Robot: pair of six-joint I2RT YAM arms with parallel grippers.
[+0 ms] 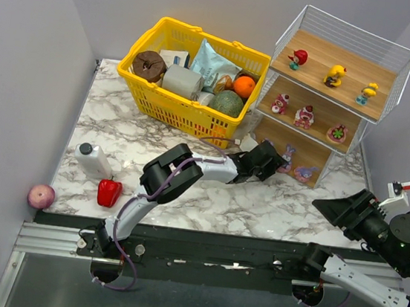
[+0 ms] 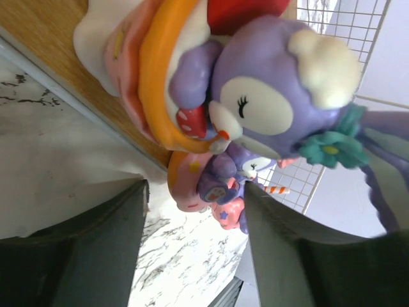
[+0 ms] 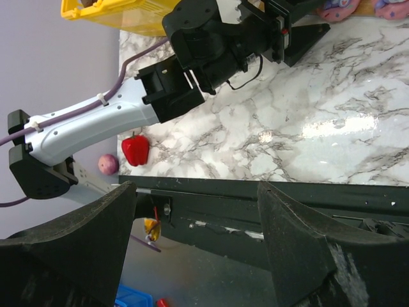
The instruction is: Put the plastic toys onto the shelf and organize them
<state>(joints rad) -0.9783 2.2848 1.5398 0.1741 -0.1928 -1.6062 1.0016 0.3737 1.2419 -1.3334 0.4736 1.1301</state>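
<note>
The shelf [image 1: 353, 64] stands at the back right. Its top board holds a red figure [image 1: 299, 58] and two yellow-haired figures [image 1: 335, 75]. Three red-pink figures [image 1: 304, 117] sit on the middle board. My left gripper [image 1: 270, 161] reaches into the bottom tier beside two purple bunnies [image 1: 306, 173]. In the left wrist view a purple bunny [image 2: 281, 96] on a pink base fills the frame just beyond my open left gripper [image 2: 195, 214], and nothing sits between the fingers. A smaller bunny [image 2: 225, 185] stands farther on. My right gripper [image 1: 326, 206] hovers open and empty at the right front.
A yellow basket [image 1: 192, 77] full of groceries sits at the back centre, left of the shelf. A white bottle [image 1: 93, 158] and a red bell pepper [image 1: 109, 192] lie at the front left. A pink ball [image 1: 41, 195] rests off the table's left edge.
</note>
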